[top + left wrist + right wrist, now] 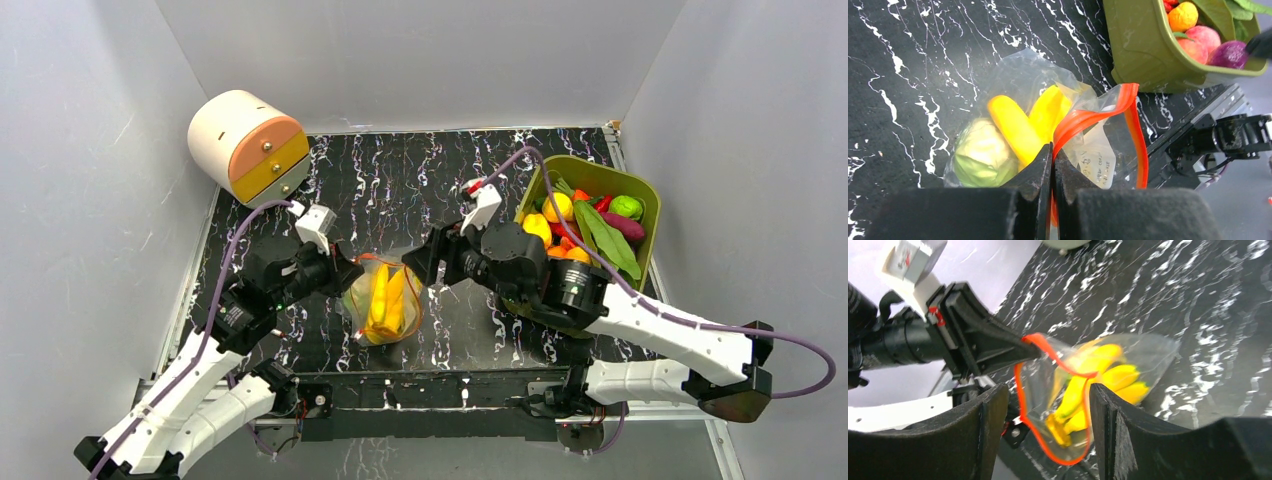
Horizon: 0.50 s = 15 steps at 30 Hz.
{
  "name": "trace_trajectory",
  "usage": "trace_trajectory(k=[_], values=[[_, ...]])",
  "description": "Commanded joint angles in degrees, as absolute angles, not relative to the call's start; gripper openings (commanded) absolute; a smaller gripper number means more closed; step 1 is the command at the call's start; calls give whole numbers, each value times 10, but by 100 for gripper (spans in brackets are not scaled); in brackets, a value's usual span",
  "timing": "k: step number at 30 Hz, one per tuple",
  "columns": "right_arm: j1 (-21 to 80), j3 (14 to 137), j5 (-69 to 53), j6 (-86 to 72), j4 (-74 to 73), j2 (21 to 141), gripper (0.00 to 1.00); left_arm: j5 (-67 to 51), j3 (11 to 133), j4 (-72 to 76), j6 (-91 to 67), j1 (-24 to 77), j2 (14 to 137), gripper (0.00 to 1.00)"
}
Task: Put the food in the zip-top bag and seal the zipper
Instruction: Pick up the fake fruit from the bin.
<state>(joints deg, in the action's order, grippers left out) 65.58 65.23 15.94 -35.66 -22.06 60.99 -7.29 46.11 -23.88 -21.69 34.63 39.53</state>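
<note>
The left tool (pixel 1052 150) is clamped narrow on the thin red-orange zipper strip (pixel 1093 116) of the clear, crinkly plastic zip-top bag (pixel 362 318). In the top view it pinches the strip at the bag's 9 o'clock edge. The bag lies on the black, white-veined marble-pattern bench (pixel 400 180), toward 6 o'clock from the bench's middle, between the two tools. Inside it are glossy yellow toy bananas (pixel 385 300) and a pale green round toy vegetable (pixel 980 155), which touches the bananas on their 9 o'clock side. The zipper strip is unsealed: in the right wrist view it loops wide and the bag's mouth gapes.

The right tool (pixel 1048 392) stands about half wide and holds nothing. Its black fingers (pixel 990 425) flank the open mouth at the bag's 3 o'clock edge; whether they touch the plastic I cannot tell.

An olive-green plastic tub (pixel 600 172) sits at 2 o'clock on the bench. It holds more toy fruits and vegetables (pixel 560 208) in yellow, orange, red, purple and lime, along with long green leaves. The right arm crosses its near rim. A cream cylinder with an orange and yellow face (pixel 245 145) rests tilted at the bench's 10 o'clock corner.
</note>
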Motion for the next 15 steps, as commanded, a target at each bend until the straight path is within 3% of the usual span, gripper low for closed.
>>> trace_trajectory(k=[1,8,15], values=[[656,728,265,-282,-314,613,57,-100,480,-268,-159,347,378,0],[629,751,378,-289,-410,658,51,-120,433,-248,-153,347,327,0],[462,771,376,-284,-507,676,48,-96,396,-236,-163,347,274,0]])
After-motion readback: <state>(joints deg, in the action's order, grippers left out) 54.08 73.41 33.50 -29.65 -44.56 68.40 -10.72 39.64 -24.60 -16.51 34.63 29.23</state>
